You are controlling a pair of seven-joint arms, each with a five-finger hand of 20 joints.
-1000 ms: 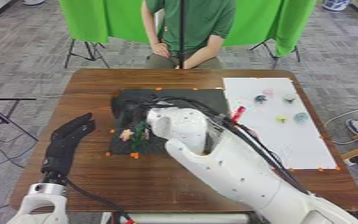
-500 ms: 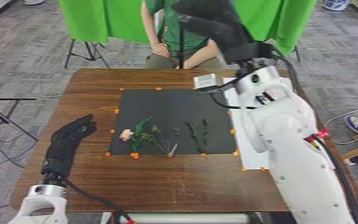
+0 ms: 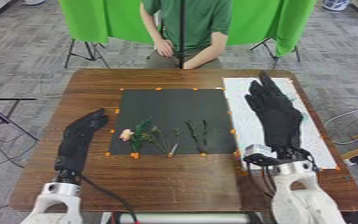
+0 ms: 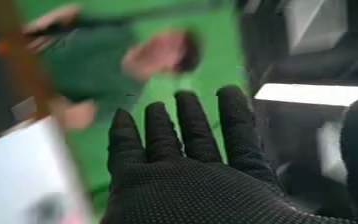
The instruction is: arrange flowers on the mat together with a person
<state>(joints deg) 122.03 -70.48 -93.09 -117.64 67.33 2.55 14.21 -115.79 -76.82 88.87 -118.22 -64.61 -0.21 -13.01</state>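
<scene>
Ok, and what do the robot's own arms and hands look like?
The left arm and right arm are white, with dark cables alongside. The left hand and right hand wear black gloves; the right wrist view shows pale dots on the right one.

Text, labels, brands, numerals and signs: none legible in either the head view or the right wrist view
</scene>
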